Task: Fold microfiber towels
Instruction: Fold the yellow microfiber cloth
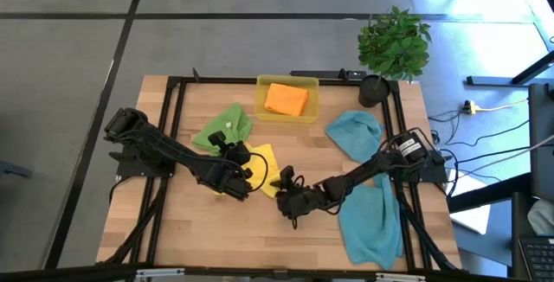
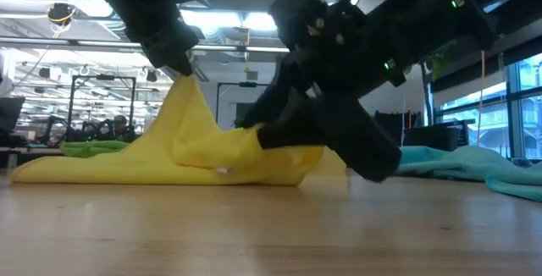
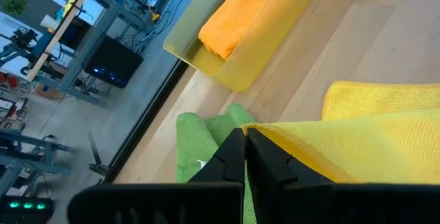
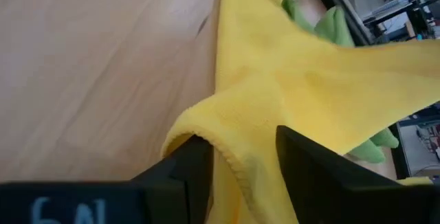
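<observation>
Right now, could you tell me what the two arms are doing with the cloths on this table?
Both arms are working on the soft yellow microfiber towel at the middle of the wooden table. The left pincer is shut on one edge, lifting it into a peak. The right pincer straddles a bunched fold at the other side. The orange towel already lies in the translucent yellow tray; green and teal towels wait nearby.

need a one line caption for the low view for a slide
Left gripper lifts a corner of the yellow towel while the right gripper takes its edge on the wooden table.
</observation>
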